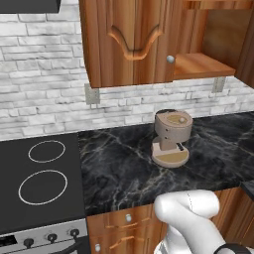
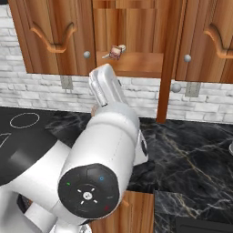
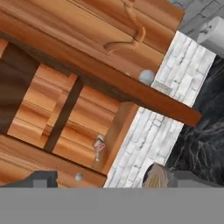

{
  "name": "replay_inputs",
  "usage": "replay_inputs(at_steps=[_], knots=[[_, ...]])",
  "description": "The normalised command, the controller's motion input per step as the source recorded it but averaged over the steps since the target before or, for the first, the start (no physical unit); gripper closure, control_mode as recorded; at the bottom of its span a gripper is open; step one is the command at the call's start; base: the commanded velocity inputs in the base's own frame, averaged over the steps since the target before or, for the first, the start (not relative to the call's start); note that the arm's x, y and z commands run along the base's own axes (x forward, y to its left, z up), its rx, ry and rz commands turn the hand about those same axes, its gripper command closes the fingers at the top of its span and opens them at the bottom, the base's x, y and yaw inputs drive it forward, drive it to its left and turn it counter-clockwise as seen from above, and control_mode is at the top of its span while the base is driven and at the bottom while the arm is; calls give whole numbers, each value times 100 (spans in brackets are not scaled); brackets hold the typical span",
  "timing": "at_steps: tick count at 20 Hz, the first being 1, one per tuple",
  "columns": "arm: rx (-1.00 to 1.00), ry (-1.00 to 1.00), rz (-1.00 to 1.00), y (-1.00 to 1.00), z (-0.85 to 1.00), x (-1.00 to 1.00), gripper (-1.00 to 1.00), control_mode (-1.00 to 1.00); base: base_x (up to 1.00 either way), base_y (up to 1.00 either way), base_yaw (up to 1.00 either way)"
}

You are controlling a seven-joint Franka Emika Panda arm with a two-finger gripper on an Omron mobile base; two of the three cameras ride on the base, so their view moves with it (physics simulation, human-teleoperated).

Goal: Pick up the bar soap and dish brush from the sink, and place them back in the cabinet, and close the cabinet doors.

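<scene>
Right base view gives us the clearest read: the bar soap and the dish brush lie together on the shelf of the cabinet, in the upper middle of the frame, touching or nearly so. In the hand view we see the same pair as a small pinkish speck low in the frame, left of centre, against the wooden interior. So we judge both placing steps done.

What is left is the cabinet door. In the right base view one door stands edge-on toward us, right of the shelf, with its pale knob near its lower end. In the left base view, at the upper right, we see the open shelf beside a door front. Only one door looks open, so closing remains.

We take the tool to be open and empty: its dark tips sit wide apart along the bottom of the hand view, nothing between them. A coffee machine stands on the table.
</scene>
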Motion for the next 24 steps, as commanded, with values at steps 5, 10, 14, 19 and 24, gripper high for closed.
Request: replay_inputs(at_steps=[5, 10, 14, 19, 24], knots=[[26, -1, 0, -43, -4, 4, -100, -100, 0, 0, 0], [25, 0, 0, -44, -1, 5, -100, -100, 0, 0, 0], [19, 0, 0, -36, -4, 22, -100, -100, 0, 0, 0], [15, -5, 5, -16, -22, 38, -100, -100, 0, 0, 0], [11, -9, 12, -7, -31, 39, -100, -100, 0, 0, 0]])
